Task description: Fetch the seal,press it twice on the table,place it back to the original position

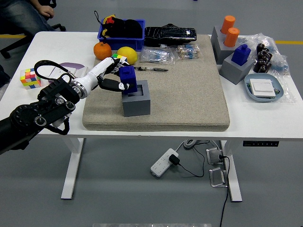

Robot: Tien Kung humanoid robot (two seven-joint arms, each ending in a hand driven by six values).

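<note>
My left hand is shut on a blue seal and holds it right over the square hollow of a grey holder block on the beige mat. The seal's lower end sits at the holder's top rim; I cannot tell how deep it is in. My black left arm reaches in from the lower left. The right arm is out of view.
An orange, a lemon, a blue bin and bagged items lie behind the hand. A Rubik's cube sits far left. At the right stand a second blue seal in a grey holder, orange cylinders and a tray. A seated person is at top left.
</note>
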